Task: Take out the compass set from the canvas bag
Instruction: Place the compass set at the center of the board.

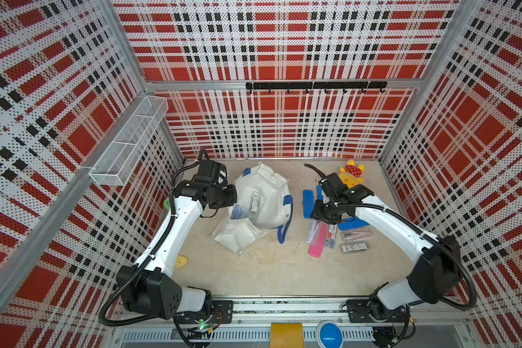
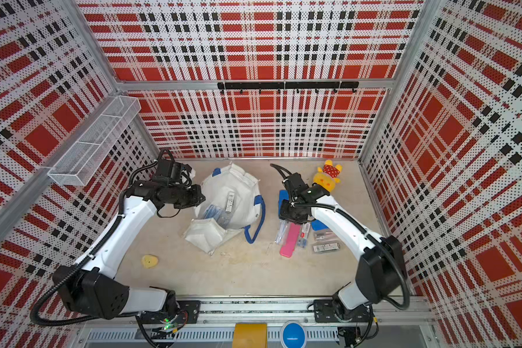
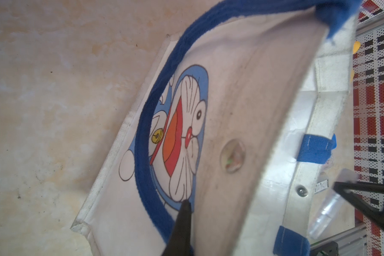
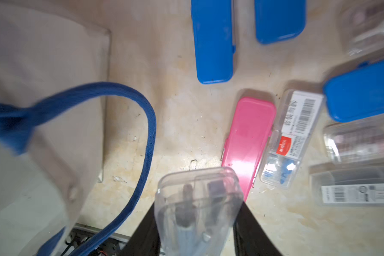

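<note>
Nearest on the tabletop (image 1: 284, 271), by the left arm, a small yellow lump (image 2: 149, 261). Farther in, to the right, a cluster of stationery cases: a pink case (image 4: 248, 137), just beside it a clear labelled case (image 4: 297, 128), and more clear ones to its right.

Clamped between the fingers of the right tool (image 4: 198, 206), the compass set (image 4: 197, 192). A clear case with dark metal parts inside, out of the bag, over the tabletop just beside the pink case's end.

At mid-tabletop, the canvas bag (image 1: 268, 192), slumped on its side. A blue handle (image 4: 146, 137) looped toward the cases, further clear cases (image 1: 255, 202) showing at its opening. Closed on the bag's rim, the left tool (image 3: 260, 193), one finger on either face of the canvas.

Behind the right tool, blue cases (image 4: 212, 40). Farthest, by the back wall, a yellow plush toy (image 1: 351, 176).
</note>
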You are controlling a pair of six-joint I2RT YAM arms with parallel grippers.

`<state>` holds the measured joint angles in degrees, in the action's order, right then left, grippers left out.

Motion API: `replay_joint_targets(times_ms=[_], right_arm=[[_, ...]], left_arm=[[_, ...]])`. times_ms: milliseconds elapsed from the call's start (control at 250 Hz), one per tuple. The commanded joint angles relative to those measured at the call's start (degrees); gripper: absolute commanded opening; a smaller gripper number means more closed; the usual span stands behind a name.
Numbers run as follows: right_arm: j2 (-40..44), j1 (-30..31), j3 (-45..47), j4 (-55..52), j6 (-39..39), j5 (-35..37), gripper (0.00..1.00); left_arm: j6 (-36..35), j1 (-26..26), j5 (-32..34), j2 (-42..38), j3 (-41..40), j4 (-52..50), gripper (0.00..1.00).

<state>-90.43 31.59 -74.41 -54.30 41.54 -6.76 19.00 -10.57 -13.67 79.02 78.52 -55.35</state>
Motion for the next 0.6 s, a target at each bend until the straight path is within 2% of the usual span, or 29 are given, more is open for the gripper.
replay_joint_targets(times_ms=[0, 268, 596], right_arm=[[-3.36, 1.52, -0.05, 3.6, 0.36, -3.31, 0.19], [-11.88, 2.8, 0.69, 7.29, 2.61, -5.42, 0.21], [-12.51, 2.72, 2.69, 7.2, 5.02, -1.0, 0.29]], left_arm=[[-0.89, 0.31, -1.26, -1.1, 0.58, -0.35, 0.0], [-0.66, 0.33, -1.93, -1.72, 0.4, -0.26, 0.0], [-0.2, -0.2, -2.59, -1.94, 0.73, -0.19, 0.0]])
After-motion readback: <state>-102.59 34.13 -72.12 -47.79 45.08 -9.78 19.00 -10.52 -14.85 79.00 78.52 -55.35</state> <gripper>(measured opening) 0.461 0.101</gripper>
